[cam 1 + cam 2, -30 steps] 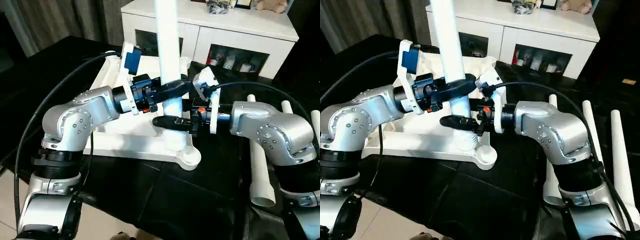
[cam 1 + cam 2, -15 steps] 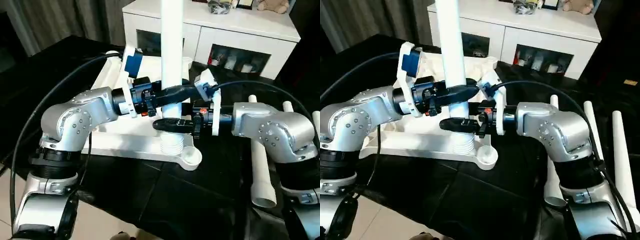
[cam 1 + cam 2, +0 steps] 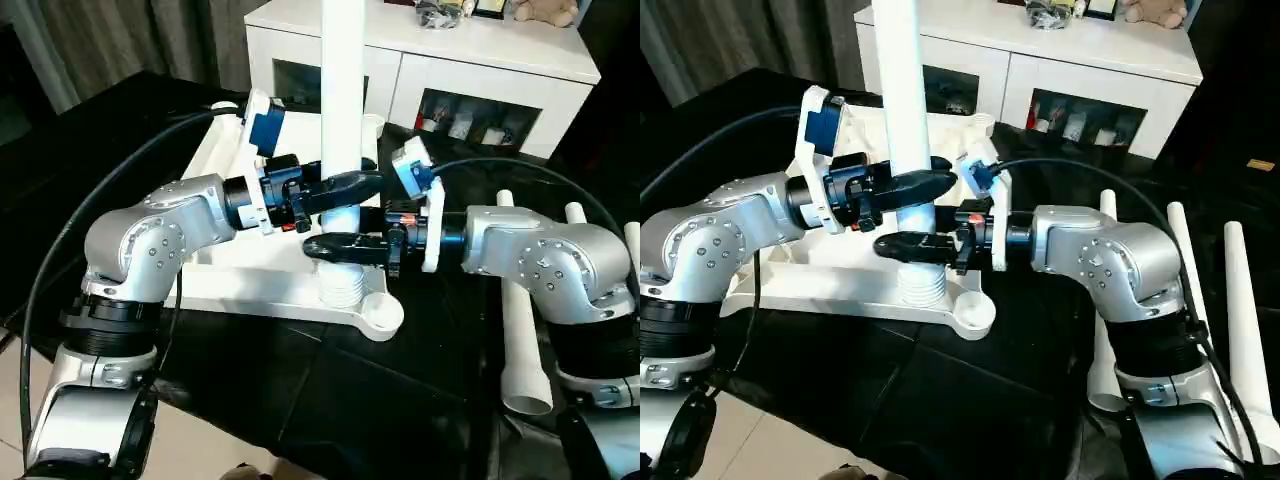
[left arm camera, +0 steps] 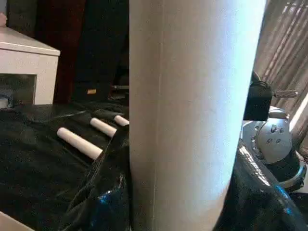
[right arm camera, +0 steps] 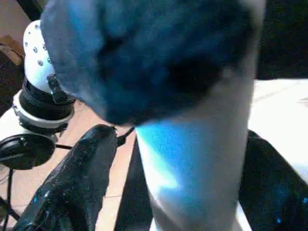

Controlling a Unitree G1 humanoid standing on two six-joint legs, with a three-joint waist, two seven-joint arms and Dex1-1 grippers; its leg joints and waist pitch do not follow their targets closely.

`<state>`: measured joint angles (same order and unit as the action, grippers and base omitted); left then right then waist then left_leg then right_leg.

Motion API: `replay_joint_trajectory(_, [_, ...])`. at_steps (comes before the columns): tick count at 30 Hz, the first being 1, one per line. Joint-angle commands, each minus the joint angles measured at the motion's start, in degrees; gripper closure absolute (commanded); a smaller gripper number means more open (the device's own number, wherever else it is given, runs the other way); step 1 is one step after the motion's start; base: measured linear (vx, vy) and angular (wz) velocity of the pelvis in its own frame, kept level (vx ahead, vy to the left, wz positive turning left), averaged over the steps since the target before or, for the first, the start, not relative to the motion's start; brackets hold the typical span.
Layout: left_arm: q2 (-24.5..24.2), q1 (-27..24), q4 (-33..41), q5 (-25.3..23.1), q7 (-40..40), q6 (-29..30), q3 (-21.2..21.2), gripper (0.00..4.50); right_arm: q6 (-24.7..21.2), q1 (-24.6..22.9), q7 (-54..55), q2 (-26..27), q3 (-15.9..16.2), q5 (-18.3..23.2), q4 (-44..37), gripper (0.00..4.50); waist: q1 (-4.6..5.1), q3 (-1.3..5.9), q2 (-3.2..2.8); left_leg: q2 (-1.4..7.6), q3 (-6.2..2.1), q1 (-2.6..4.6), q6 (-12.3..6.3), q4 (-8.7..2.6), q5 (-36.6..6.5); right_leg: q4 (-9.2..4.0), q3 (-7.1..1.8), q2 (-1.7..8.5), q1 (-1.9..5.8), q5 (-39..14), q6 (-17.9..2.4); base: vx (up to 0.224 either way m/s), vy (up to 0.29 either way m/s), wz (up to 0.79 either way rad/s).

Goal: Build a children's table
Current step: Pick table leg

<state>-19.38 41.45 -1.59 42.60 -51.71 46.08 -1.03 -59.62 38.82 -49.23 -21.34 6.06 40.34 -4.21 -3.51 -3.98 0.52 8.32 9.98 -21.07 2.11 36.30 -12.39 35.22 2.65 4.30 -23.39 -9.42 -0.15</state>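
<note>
Nearest me, my two silver forearms reach inward over the black-draped work surface [image 3: 330, 390]. My right gripper [image 3: 345, 247] has its black fingers open around the upright long round tapered white plastic leg [image 3: 342, 100] low down, just above the leg's ribbed threaded end [image 3: 342, 285], which sits at the near corner of the upside-down white rectangular plastic table top [image 3: 260, 285]. A round corner socket [image 3: 381, 314] of the top lies just beside that threaded end. My left gripper [image 3: 345, 187] clamps the same leg a little higher; in the left wrist view the leg [image 4: 192, 115] is pressed between its fingers. To my right, three loose white tapered legs [image 3: 1170, 300] lie on the black cover. Farthest back stands a white cabinet with glass-fronted compartments [image 3: 460, 70].
</note>
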Motion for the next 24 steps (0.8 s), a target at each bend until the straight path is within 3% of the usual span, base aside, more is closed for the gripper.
replay_joint_trajectory(1, [0.0, 1.5, 0.1, -0.6, -0.6, -0.9, -0.6, 2.59, 0.0, 0.6, 0.2, -0.2, 0.0, 0.1, -0.9, 1.08, -0.15, 4.41, -0.8, 4.06, -1.52, 0.73, 2.31, -4.98, -7.6, -3.07, -2.66, 4.05, 3.33, -8.7, -15.6, 0.0, 0.0, 0.0])
replay_joint_trajectory(16, [0.1, 1.6, -0.2, -1.1, -1.5, -1.0, -0.5, 2.6, 0.6, 0.6, 0.3, 0.3, 0.3, -0.4, -0.3, 2.42, -0.12, 4.41, -0.84, 4.02, -1.5, 0.71, 2.4, -4.96, -7.7, -3.05, -2.68, 4.03, 3.37, -8.1, -15.7, 0.0, 0.0, 0.0])
replay_joint_trajectory(24, [0.1, 1.9, -0.6, -1.6, -1.1, -1.4, -0.3, 2.61, 0.6, 0.1, 0.5, 0.8, 0.3, -0.2, -0.7, 2.55, -0.11, 4.45, -1.04, 3.99, -1.53, 0.7, 2.47, -4.95, -7.8, -3.04, -2.65, 3.99, 3.39, -7.8, -15.7, 0.0, 0.0, 0.0])
